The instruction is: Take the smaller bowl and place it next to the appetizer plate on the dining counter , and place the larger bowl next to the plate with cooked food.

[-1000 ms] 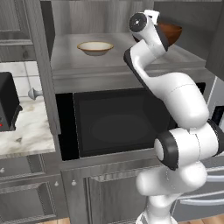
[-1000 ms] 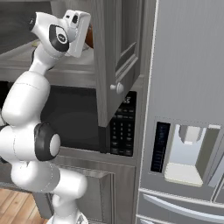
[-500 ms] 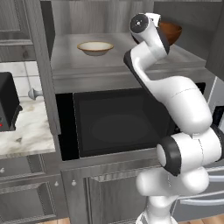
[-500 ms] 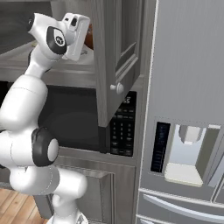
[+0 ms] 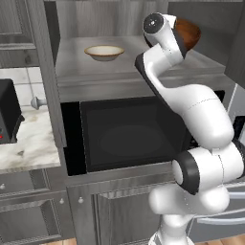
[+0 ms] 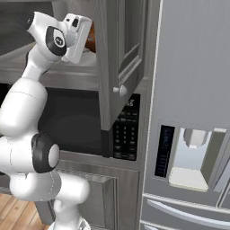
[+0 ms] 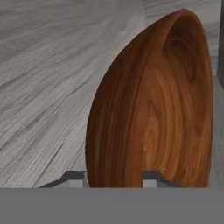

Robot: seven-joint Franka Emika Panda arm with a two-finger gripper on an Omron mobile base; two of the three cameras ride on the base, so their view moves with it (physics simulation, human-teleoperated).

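The larger bowl (image 7: 148, 109), glossy reddish-brown wood, is tipped up over the grey cabinet shelf (image 5: 95, 72) at the right (image 5: 190, 32); a sliver of it shows behind the hand (image 6: 91, 39). My gripper (image 7: 113, 177) straddles its near wall, one fingertip (image 7: 74, 177) outside and the other inside, both pressed against the wood. The smaller bowl (image 5: 104, 51), cream with a tan rim, sits on the same shelf to the left, well apart from the hand. The plates and the dining counter are out of view.
A black microwave (image 5: 129, 139) sits under the shelf. The open cabinet door (image 6: 121, 58) hangs just right of the hand, with the steel fridge (image 6: 193, 112) beyond. A black appliance (image 5: 7, 115) stands on the marble wall counter (image 5: 28, 143) at the left.
The hand has come down a little and slightly back at the larger bowl, and the jaws have closed in from wide open onto its wall. The larger bowl has tipped up in the grip; the smaller bowl stays in place.
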